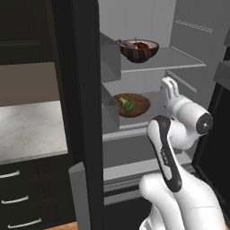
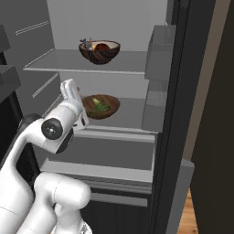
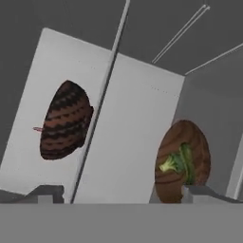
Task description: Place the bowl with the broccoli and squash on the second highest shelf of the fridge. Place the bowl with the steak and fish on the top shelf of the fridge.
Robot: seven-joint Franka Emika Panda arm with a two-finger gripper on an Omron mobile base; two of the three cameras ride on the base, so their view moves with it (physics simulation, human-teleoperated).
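Note:
The fridge (image 1: 134,18) stands open. On the top shelf (image 1: 182,58) sits a dark wooden bowl with the steak and fish (image 1: 139,49) (image 2: 99,50). On the second highest shelf (image 1: 155,99) below it rests the bowl with the broccoli and squash (image 1: 131,104) (image 2: 100,106). My gripper (image 3: 123,193) is open with nothing between its fingertips (image 3: 47,192). It hangs just in front of the second shelf, to the right of the broccoli bowl (image 3: 182,161) and clear of it. The hand view is rolled, with the steak bowl (image 3: 66,121) at its left.
The black fridge door (image 1: 83,112) stands open at the left with grey bins (image 1: 110,58). A second door (image 2: 180,114) with bins (image 2: 157,50) is open on the right. A marble counter (image 1: 31,130) over dark drawers lies left of the fridge. Lower shelves (image 2: 109,171) sit beneath.

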